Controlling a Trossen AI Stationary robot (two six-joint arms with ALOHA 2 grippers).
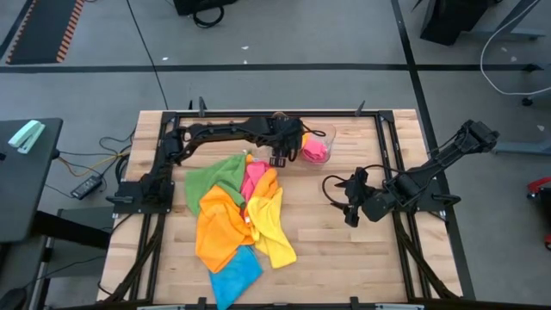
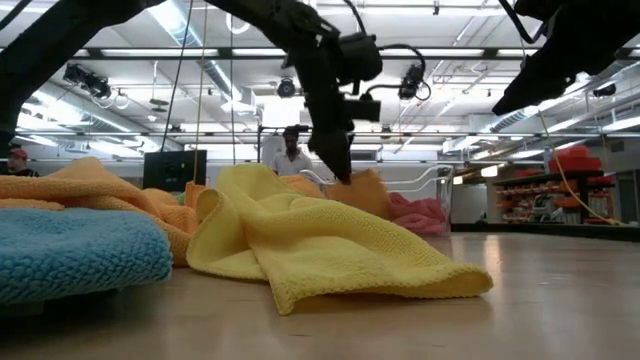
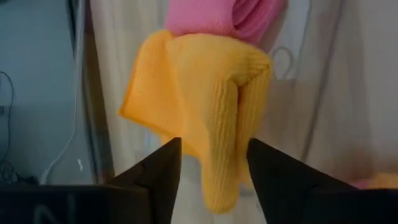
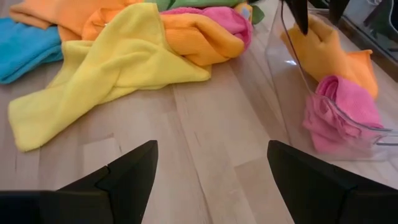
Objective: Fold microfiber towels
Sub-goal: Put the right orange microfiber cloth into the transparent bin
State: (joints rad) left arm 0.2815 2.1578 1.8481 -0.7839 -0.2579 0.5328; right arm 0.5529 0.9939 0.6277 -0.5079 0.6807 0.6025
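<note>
A folded orange towel (image 3: 205, 87) lies in the clear plastic tray (image 4: 283, 68) at the table's far side, beside a folded pink towel (image 4: 342, 109). My left gripper (image 3: 214, 171) hangs open just over the orange one, its fingers on either side of a drooping fold (image 3: 221, 168), with gaps showing. A loose pile lies mid-table: green (image 1: 211, 176), pink (image 1: 254, 176), orange (image 1: 219, 228), yellow (image 1: 271, 224) and blue (image 1: 234, 275) towels. My right gripper (image 1: 349, 202) waits open at the right, holding nothing.
Bare wood lies between the pile and my right gripper (image 4: 211, 180). Black frame rails (image 1: 387, 155) run along the table's sides. In the low view a person (image 2: 292, 155) stands in the room beyond the table.
</note>
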